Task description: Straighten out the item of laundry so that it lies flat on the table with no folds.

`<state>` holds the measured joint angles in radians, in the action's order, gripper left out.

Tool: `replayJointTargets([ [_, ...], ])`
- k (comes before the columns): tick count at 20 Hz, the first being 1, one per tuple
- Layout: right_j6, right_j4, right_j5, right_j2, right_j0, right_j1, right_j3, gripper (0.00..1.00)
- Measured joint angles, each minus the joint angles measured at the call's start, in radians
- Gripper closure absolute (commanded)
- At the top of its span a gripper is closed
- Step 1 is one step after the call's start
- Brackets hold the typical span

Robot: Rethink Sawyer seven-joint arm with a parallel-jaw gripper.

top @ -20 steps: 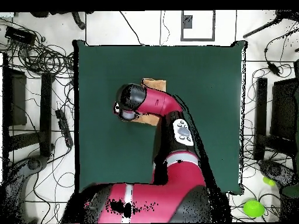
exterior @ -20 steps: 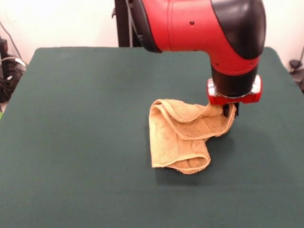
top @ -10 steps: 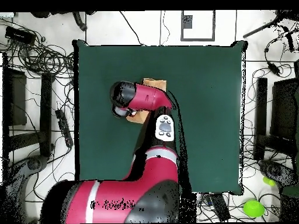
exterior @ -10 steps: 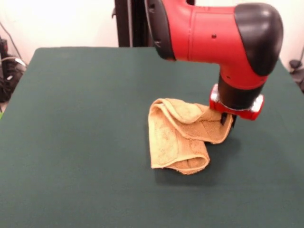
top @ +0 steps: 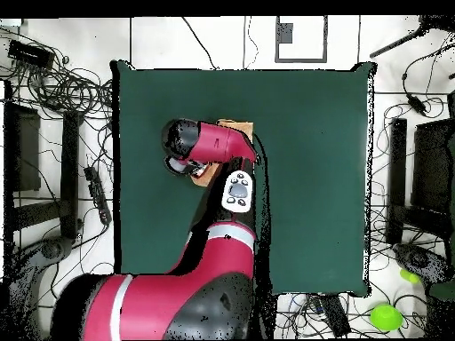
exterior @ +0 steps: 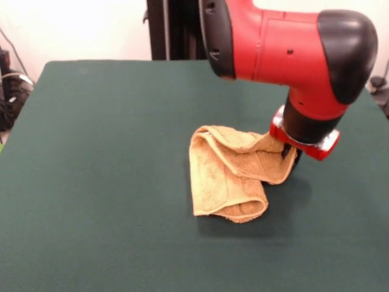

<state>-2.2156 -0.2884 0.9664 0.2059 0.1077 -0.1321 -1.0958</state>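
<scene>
We see 1 red and black arm point(exterior: 285, 42) bent down over the table, its gripper point(exterior: 290, 153) low, fingers mostly hidden, wrist tilted.

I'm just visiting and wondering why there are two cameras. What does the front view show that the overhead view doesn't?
Only the front view shows the towel nearly whole: bunched and folded over itself, one corner at the tool. Only the overhead view shows the whole table and most of the cables and green ball on the floor; there the arm hides most of the towel. Both show arm, towel and table.
</scene>
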Motion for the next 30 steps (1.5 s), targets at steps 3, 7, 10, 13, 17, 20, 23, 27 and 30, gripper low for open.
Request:
replayJointTargets([
  [3, -0.016, -0.035, 0.017, -0.004, -0.022, 0.001, -0.010, 1.00],
  [7, -0.016, -0.063, 0.045, -0.005, -0.045, 0.006, -0.018, 1.00],
  [10, -0.016, -0.077, 0.072, -0.002, -0.052, 0.019, -0.014, 1.00],
  [13, -0.019, -0.086, 0.108, 0.006, -0.052, 0.033, 0.001, 1.00],
  [17, -0.043, -0.087, 0.191, 0.017, -0.051, 0.058, 0.027, 1.00],
  [20, -0.065, -0.087, 0.237, 0.023, -0.051, 0.073, 0.036, 1.00],
  [23, -0.110, -0.093, 0.289, 0.035, -0.051, 0.091, 0.039, 1.00],
  [27, -0.159, -0.107, 0.318, 0.037, -0.051, 0.100, 0.039, 1.00],
  [30, -0.211, -0.119, 0.335, 0.037, -0.048, 0.102, 0.039, 1.00],
])
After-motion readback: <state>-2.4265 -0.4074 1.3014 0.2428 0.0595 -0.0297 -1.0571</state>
